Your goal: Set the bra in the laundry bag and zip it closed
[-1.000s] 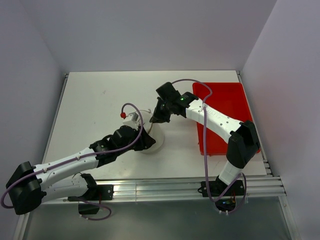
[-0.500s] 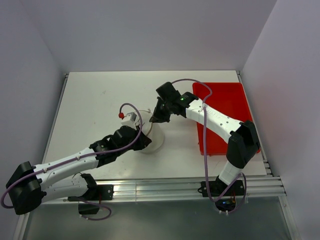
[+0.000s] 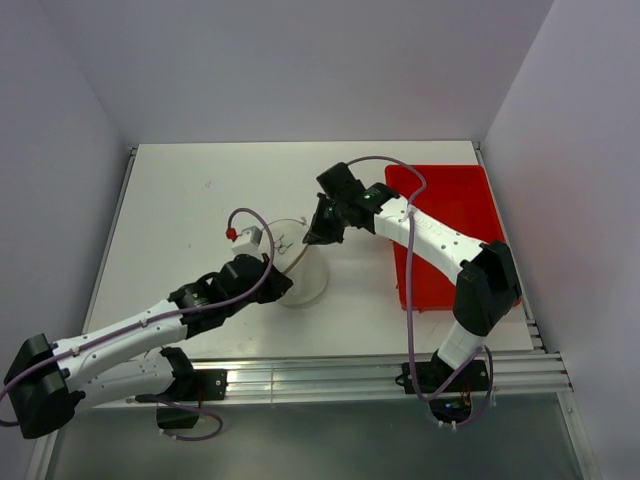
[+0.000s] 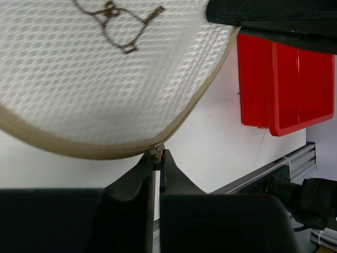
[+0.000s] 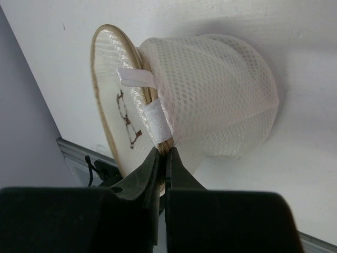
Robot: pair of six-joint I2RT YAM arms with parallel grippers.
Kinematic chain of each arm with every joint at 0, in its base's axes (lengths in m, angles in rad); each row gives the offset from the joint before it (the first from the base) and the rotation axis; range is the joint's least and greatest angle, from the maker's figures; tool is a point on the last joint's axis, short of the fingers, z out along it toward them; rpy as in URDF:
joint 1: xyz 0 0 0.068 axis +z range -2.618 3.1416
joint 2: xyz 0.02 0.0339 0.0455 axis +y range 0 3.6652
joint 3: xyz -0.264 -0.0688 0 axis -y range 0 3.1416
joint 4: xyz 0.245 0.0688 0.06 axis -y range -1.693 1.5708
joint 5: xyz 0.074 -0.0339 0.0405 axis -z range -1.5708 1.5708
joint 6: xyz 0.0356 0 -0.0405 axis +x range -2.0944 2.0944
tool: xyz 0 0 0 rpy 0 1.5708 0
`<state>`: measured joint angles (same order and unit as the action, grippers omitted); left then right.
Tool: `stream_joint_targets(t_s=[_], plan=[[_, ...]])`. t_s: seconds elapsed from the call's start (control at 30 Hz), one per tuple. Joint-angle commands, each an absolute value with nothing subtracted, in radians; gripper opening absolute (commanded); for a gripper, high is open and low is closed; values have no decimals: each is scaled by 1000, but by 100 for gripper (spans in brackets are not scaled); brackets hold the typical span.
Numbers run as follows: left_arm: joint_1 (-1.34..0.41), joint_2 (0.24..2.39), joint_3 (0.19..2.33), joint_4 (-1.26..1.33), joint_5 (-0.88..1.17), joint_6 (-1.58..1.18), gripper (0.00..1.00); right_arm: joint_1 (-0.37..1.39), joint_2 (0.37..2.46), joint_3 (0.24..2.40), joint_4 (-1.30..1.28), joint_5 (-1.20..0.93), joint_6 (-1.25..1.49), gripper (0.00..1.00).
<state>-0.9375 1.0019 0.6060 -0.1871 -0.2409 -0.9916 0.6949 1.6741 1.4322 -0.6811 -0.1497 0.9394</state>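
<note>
We see a white table carrying two things: the cream mesh laundry bag near its middle, and a red tray along its right edge.

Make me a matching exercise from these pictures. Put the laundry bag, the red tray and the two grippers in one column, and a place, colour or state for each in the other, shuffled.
Column one:
1. laundry bag
2. tray
3. left gripper
4. right gripper

Column two:
A. red, on the right side of the table
B. shut on the small metal zipper pull
C. cream mesh, with a dark outline printed on its round face
D. shut on the bag's edge, just below a white tab

Pairs: 1-C, 2-A, 3-B, 4-D
</note>
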Motion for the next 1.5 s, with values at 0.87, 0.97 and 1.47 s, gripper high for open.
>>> stream_joint_targets(t_s=[0.87,0.97,1.47], plan=[[-764,965,673,-213,-123,-904,0,615,1942,2112,-925,-106,678,62],[-764,1018,690,-161,-101,-900,0,643,1844,1998,-876,-110,713,61],[-764,1078,715,-117,-84,-876,0,776,1422,1201,-450,-167,1035,59]])
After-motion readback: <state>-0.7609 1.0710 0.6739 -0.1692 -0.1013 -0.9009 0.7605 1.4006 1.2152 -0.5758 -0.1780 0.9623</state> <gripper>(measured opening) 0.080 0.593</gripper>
